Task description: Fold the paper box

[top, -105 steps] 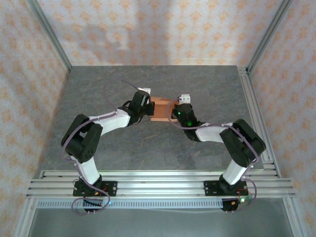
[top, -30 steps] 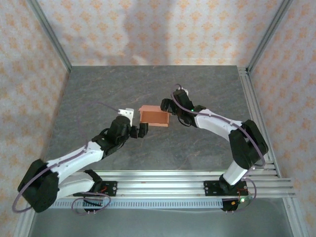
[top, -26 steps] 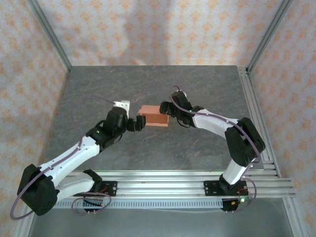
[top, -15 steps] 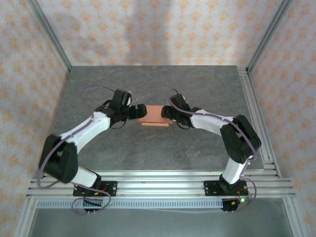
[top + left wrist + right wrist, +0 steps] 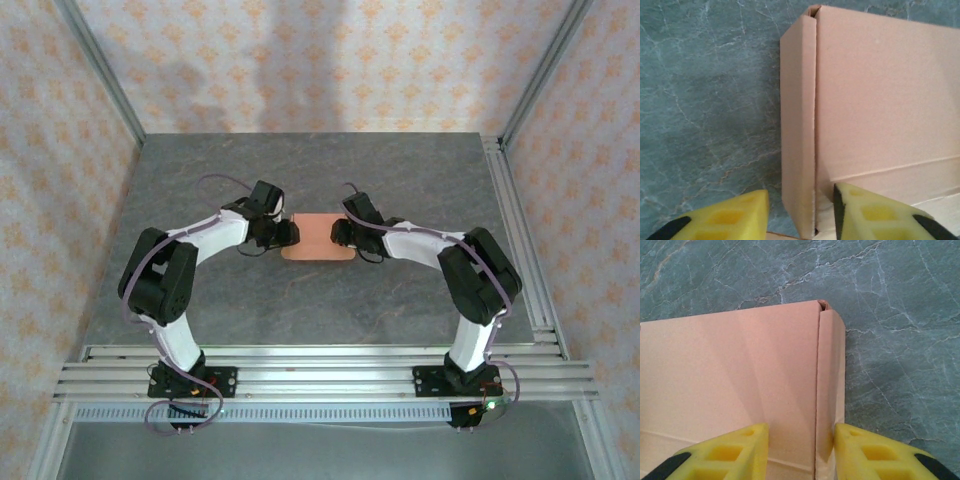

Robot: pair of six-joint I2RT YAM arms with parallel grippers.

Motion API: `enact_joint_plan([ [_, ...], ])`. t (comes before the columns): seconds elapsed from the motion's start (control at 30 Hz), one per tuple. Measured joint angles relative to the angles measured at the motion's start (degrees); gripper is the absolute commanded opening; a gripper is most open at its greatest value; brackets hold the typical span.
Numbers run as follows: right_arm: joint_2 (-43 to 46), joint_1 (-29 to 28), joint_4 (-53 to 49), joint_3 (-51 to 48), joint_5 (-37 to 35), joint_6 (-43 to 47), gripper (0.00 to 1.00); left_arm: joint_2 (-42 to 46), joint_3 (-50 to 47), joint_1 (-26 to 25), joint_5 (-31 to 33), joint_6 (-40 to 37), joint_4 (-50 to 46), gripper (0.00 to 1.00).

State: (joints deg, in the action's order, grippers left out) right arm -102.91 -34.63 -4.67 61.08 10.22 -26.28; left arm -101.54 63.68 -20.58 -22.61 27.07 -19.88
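Your left gripper (image 5: 800, 194) holds its yellow padded fingers (image 5: 725, 217) half-closed, one on each side of the narrow left side wall of the salmon-orange paper box of thin card (image 5: 880, 100). A small gap shows between the outer finger and the wall, so you cannot tell if the card is really pinched. Your right gripper (image 5: 801, 426) stands in the same way over the right side wall, one finger above the lid and one at the outer strip; a grip cannot be told here either.

From above, the left gripper (image 5: 288, 232) and the right gripper (image 5: 338, 233) meet the paper box (image 5: 318, 238) at its two short ends. The box lies with its lid down but its front flap not tucked in, near the middle of the grey-green marbled table top (image 5: 300, 170). Silver aluminium rails (image 5: 320, 372) run along the near edge, slanted aluminium posts (image 5: 100, 70) stand at the sides, and cream wallpaper with an orange pattern (image 5: 320, 60) covers the walls around
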Motion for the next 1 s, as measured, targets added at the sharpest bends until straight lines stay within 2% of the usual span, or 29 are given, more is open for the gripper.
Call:
enact_joint_plan([
  [0.1, 0.0, 0.5, 0.07, 0.0, 0.98, 0.15, 0.42, -0.35, 0.24, 0.33, -1.25, -0.11, 0.2, 0.31],
  [0.23, 0.02, 0.96, 0.5, -0.02, 1.4, 0.52, 0.51, -0.63, 0.52, 1.01, -2.14, -0.26, 0.33, 0.4],
  [0.47, 1.55, 1.33, 2.78, -1.53, 1.16, 0.55, 0.58, -1.01, 0.79, 3.41, -4.68, -0.35, 0.39, 0.39],
  [0.73, 2.49, 3.45, 5.29, -2.21, 4.52, 0.52, 0.59, -3.78, 2.25, 4.5, -9.14, -0.59, 1.51, 0.35],
  [1.0, 2.49, 3.45, 6.05, -2.78, 5.79, 0.52, 0.59, -4.55, 2.8, 4.83, -11.93, -1.66, 2.4, 0.19],
])
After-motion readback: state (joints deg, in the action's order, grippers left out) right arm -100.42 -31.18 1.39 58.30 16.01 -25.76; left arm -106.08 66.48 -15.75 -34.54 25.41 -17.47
